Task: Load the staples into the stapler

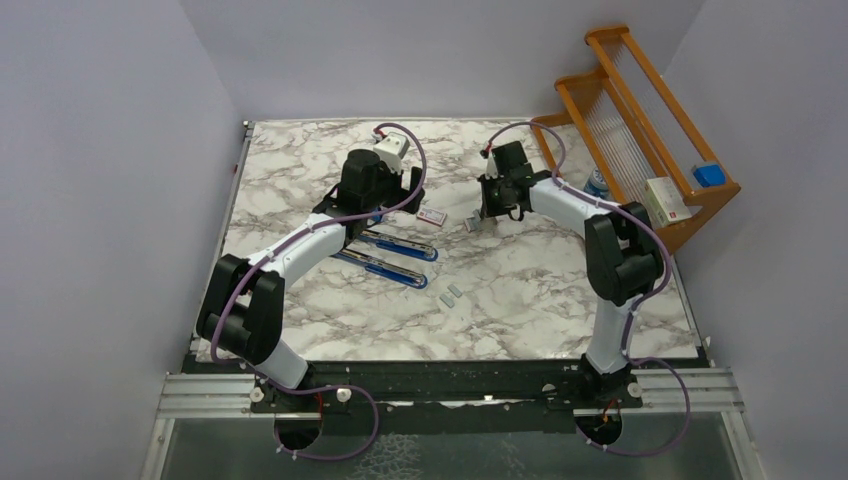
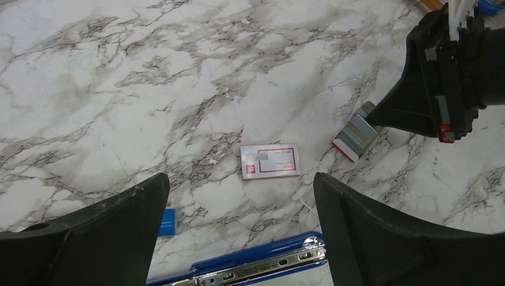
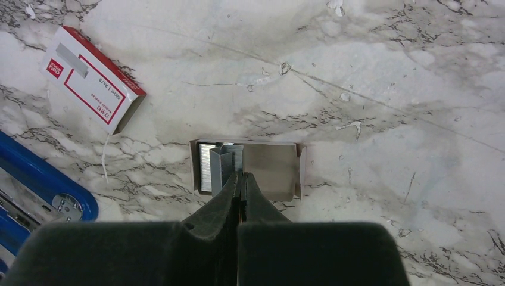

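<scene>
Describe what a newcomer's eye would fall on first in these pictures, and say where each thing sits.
First comes the right gripper at mid-table, shut on a staple strip that stands up out of its small open tray. Next are the two blue staplers, opened flat beneath the left arm, with the left gripper wide open well above the table beyond them. A white red-labelled box lies on the marble between the staplers and the tray.

Items on the bench (image 1: 560, 300): two blue staplers (image 1: 395, 258), one red-labelled staple box (image 1: 432, 216), one open tray (image 3: 274, 173) of staples (image 3: 221, 161), two loose staple strips (image 1: 452, 294), one wooden rack (image 1: 640, 120), and two robot arms (image 1: 300, 245).
</scene>
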Controlling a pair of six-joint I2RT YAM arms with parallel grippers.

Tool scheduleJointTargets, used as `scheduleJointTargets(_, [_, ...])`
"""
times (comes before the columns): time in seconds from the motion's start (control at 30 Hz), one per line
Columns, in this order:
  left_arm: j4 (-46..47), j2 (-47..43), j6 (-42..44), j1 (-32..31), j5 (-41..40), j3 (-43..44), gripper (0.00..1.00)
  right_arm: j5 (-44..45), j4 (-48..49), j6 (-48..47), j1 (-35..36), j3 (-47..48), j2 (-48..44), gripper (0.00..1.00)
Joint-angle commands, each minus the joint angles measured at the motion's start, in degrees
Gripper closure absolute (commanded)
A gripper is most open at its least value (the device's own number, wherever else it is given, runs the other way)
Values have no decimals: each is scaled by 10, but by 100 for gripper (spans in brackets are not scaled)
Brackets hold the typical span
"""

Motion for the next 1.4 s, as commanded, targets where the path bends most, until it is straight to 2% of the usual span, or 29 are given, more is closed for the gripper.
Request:
scheduleJointTargets(0.0, [6,5,-10,2,22,24,6,7,2,10,0,-4,-30,99])
scheduleJointTargets(0.23, [19,1,-96,3,17,26,2,-3,6,41,0,-24,-78,99])
scheduleJointTargets(0.33, [20,-4,-186,4,14,23,2,-10,12,58,0,-40,-104,99])
scheduleJointTargets(0.47, [44,-7,-359,-2,16,6,2,-16,33,88,1,-74,-153,99])
scheduleJointTargets(0.57, [35,1,-424,-29,-2,20,3,-5,39,109,1,-101,-191,99])
scheduleJointTargets(0.73, [-24,33,-460,-102,-67,84,5,8,58,133,3,-148,-259,99])
scheduleJointTargets(0.83, [-50,63,-479,-126,-77,117,5,11,71,144,3,-172,-292,99])
scheduleJointTargets(1.13, [-104,128,-467,-161,-75,195,13,0,88,152,4,-214,-332,99])
scheduleJointTargets(1.37, [-123,138,-479,-164,-69,200,21,-2,95,153,4,-214,-337,99])
